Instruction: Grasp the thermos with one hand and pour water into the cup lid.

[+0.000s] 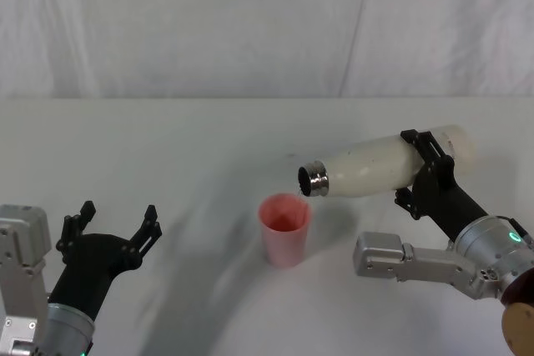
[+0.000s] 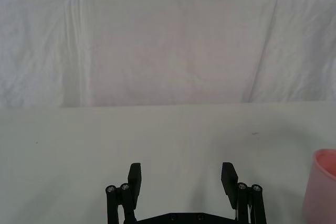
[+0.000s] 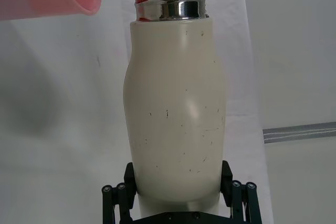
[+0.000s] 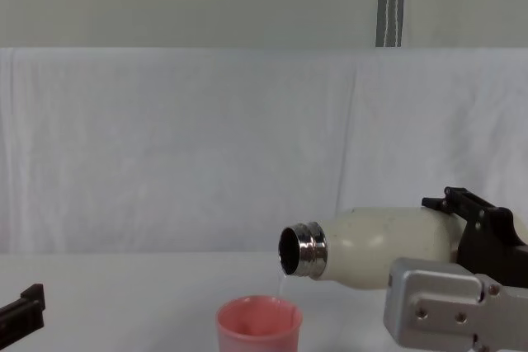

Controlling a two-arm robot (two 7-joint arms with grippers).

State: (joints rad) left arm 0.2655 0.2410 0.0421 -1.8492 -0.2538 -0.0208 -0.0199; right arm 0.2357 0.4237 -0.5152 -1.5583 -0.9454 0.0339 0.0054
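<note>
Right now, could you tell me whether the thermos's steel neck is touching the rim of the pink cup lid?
Apart. The chest view shows the thermos, held tilted by the right hand, with its neck clearly above the cup lid.

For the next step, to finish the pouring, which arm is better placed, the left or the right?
The right. The right gripper already holds the bottle tipped, its neck above the pink cup. The left gripper hangs open and empty to the cup's left, apart from both.

Tipped thermos (image 4: 379, 246) in right tool (image 4: 474, 228), neck above cup lid (image 4: 259, 326).
</note>
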